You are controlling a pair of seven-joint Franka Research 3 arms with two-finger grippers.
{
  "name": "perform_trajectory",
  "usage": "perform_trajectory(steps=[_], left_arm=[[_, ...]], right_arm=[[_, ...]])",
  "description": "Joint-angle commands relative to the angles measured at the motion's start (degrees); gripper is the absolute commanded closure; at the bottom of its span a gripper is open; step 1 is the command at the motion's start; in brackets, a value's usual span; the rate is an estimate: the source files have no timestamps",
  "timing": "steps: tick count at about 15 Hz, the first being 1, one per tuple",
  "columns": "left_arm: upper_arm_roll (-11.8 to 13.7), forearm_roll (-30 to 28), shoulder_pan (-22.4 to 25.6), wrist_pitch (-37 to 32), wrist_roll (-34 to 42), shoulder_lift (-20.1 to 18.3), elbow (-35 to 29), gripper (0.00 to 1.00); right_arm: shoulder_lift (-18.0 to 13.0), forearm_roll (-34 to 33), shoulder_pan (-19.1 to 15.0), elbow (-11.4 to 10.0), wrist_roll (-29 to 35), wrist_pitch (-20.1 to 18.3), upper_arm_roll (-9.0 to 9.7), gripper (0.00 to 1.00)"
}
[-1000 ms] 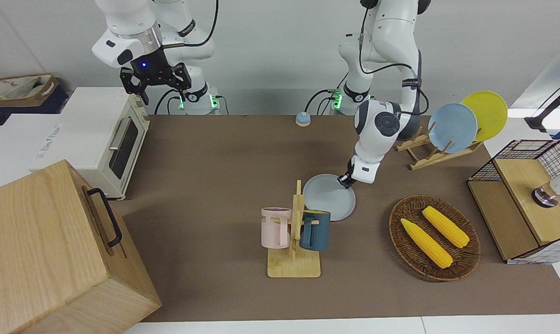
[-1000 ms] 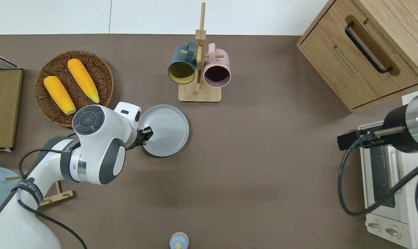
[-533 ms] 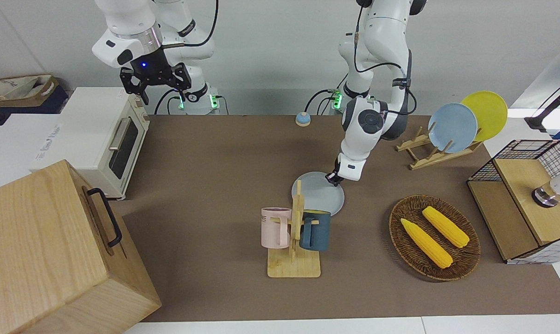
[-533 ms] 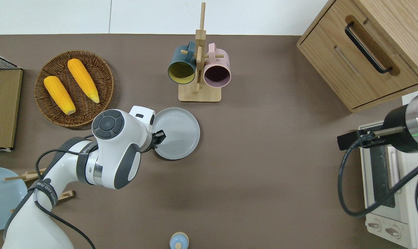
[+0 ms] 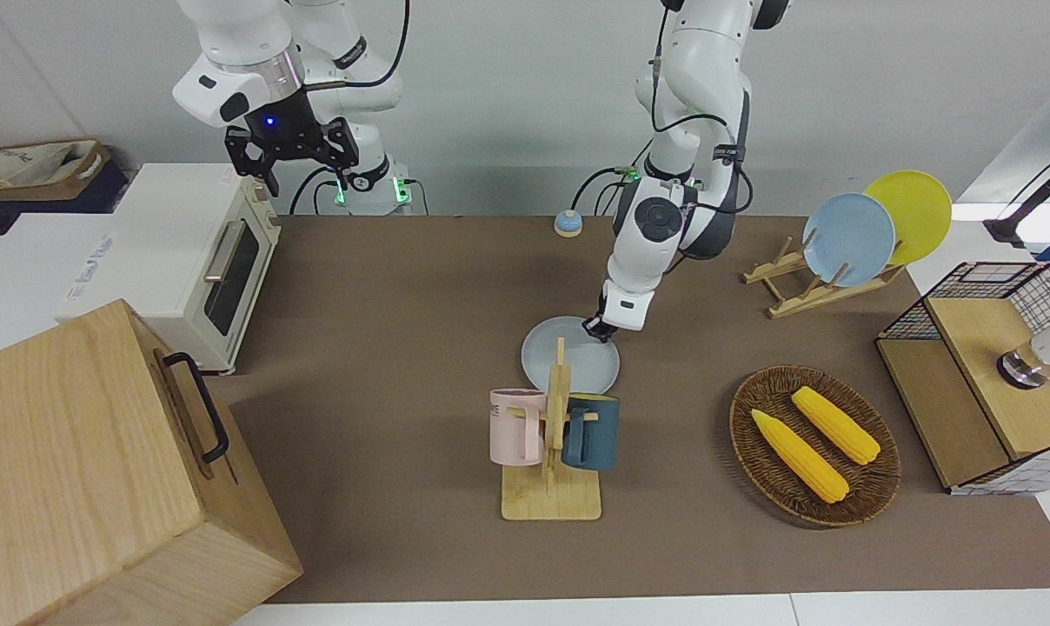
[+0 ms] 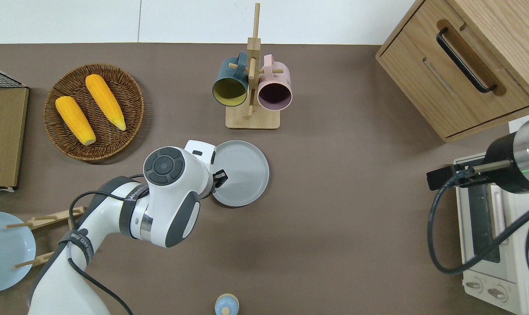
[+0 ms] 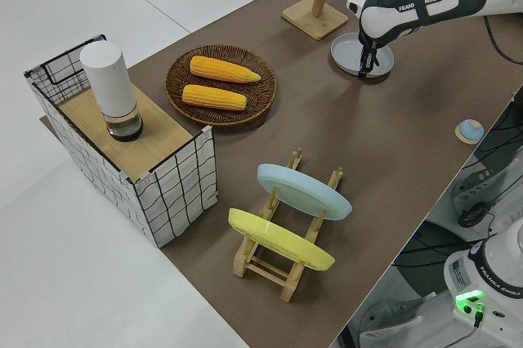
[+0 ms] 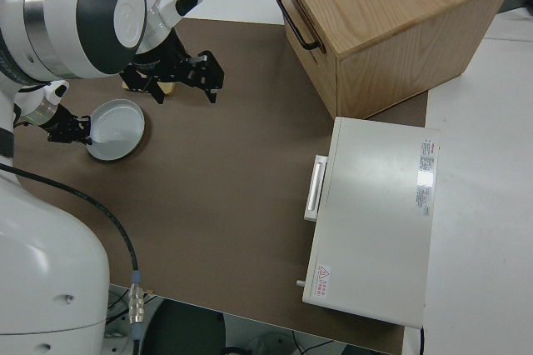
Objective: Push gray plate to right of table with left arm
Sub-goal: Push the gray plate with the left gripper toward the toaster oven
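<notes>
The left end effector (image 6: 220, 176), its fingers closed, is pressing on the gray plate (image 6: 242, 173), which is lying mid-worktop (image 6: 334, 218) just nearer the robots than the mug rack (image 6: 252, 118), with most of the travel toward the right arm's end judged outstanding

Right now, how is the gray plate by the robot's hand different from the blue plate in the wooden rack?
The gray plate lies flat on the table; the blue plate stands tilted on edge in the wooden rack. The gray plate is a paler gray-blue; the blue plate is a stronger sky blue. The left gripper is at the gray plate's rim, while nothing touches the blue plate but its rack. Both are round with a low rim.
</notes>
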Motion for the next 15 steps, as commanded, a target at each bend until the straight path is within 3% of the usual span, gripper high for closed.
perform_trajectory(steps=[1,10,15], left_arm=[[0.48,-0.60,-4.49,1.19,-5.34,2.89,1.52,1.00],[0.57,0.28,-11.88,2.69,-16.25,9.13,8.72,1.00],[0.57,0.19,-14.95,2.95,-20.29,10.54,10.58,1.00]], right_arm=[[-0.17,0.59,-1.15,0.46,0.05,-0.83,0.77,0.017],[-0.17,0.59,-1.15,0.46,0.05,-0.83,0.86,0.017],[-0.17,0.59,-1.15,0.46,0.05,-0.83,0.77,0.017]])
